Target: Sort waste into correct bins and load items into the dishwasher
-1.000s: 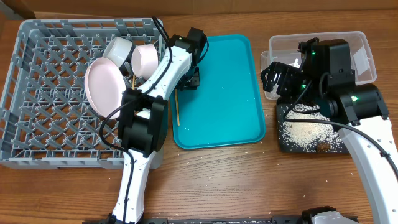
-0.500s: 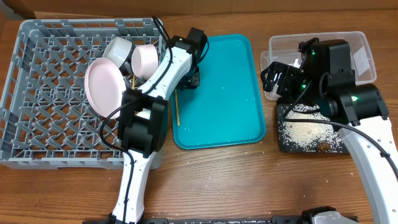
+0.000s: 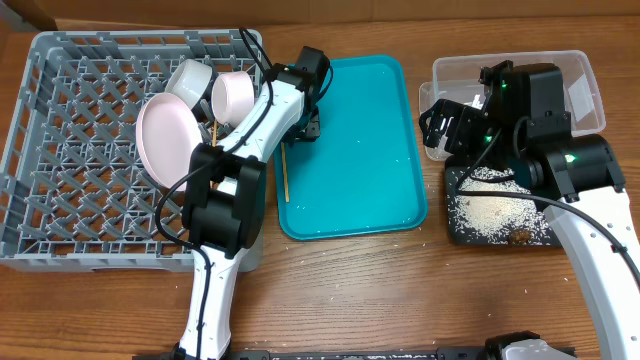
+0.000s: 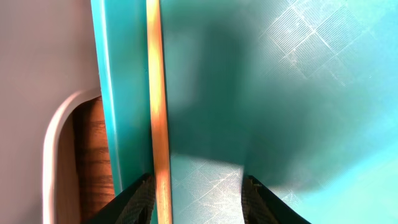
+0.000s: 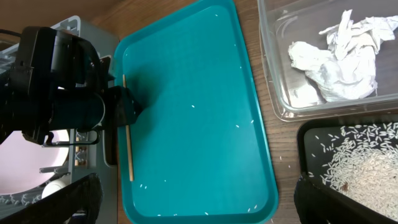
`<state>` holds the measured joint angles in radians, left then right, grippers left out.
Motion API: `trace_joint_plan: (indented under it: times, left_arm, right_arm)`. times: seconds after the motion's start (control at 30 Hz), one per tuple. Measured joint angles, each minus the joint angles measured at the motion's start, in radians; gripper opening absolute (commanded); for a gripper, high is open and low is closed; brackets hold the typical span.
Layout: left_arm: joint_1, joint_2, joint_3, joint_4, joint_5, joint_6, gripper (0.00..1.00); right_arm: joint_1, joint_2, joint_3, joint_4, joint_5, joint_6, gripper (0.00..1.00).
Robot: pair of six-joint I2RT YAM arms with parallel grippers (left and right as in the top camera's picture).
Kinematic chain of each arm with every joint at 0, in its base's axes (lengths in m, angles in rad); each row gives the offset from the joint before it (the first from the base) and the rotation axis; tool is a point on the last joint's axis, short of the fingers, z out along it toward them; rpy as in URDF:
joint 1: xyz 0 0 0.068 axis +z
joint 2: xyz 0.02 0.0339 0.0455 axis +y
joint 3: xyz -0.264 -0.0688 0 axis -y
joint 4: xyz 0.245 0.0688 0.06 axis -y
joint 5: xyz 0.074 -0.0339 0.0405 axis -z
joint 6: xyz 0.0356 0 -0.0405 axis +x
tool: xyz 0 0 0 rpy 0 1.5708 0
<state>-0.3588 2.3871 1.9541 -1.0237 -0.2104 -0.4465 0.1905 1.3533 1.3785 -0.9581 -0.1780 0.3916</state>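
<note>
A wooden chopstick (image 3: 284, 172) lies along the left inner edge of the teal tray (image 3: 360, 180); it also shows in the left wrist view (image 4: 158, 112) and the right wrist view (image 5: 127, 146). My left gripper (image 4: 198, 202) is open low over the tray, with the chopstick between its fingers close to the left one; from overhead it (image 3: 303, 132) sits at the chopstick's far end. A pink plate (image 3: 165, 140), a white bowl and a pink bowl (image 3: 190, 78) (image 3: 235, 97) stand in the grey dish rack (image 3: 60, 200). My right gripper (image 5: 196, 205) is open and empty, high above the left end of the clear tub.
The clear tub (image 5: 273, 74) holds crumpled white tissue (image 5: 339, 59). The black tray (image 3: 455, 232) holds rice (image 3: 495, 208) and a brown lump (image 3: 520, 236). A few rice grains (image 5: 193, 107) lie scattered on the teal tray. A second thin stick (image 3: 212, 130) stands in the rack.
The left arm's elbow and cables have shifted slightly to the left. The gripper stays at the chopstick. The right arm has not moved.
</note>
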Motion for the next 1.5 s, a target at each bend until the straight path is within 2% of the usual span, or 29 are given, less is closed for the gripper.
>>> trace_joint_plan:
  times: [0.3, 0.43, 0.53, 0.8, 0.9, 1.27, 1.5]
  left_arm:
    - [0.001, -0.003, -0.006, 0.0, -0.003, 0.0, 0.49]
    - [0.001, -0.003, -0.006, -0.014, -0.008, 0.0, 0.55]
    - [-0.001, -0.008, -0.013, -0.027, -0.002, 0.0, 0.64]
    - [0.0, -0.026, -0.049, -0.008, 0.05, 0.0, 0.66]
    - [0.0, -0.029, -0.054, 0.002, 0.062, 0.0, 0.7]
    - [0.014, -0.031, -0.063, 0.039, 0.141, 0.0, 0.76]
    - [0.014, -0.031, -0.064, 0.046, 0.147, 0.0, 0.76]
  right_arm:
    - [0.0, 0.0, 0.0, 0.0, 0.0, 0.0, 1.0]
    - [0.0, 0.0, 0.0, -0.001, 0.0, 0.0, 1.0]
    - [0.0, 0.0, 0.0, -0.001, 0.0, 0.0, 1.0]
    - [0.0, 0.0, 0.0, 0.0, 0.0, 0.0, 1.0]
    - [0.0, 0.0, 0.0, 0.0, 0.0, 0.0, 1.0]
    - [0.0, 0.0, 0.0, 0.0, 0.0, 0.0, 1.0]
    - [0.0, 0.0, 0.0, 0.0, 0.0, 0.0, 1.0]
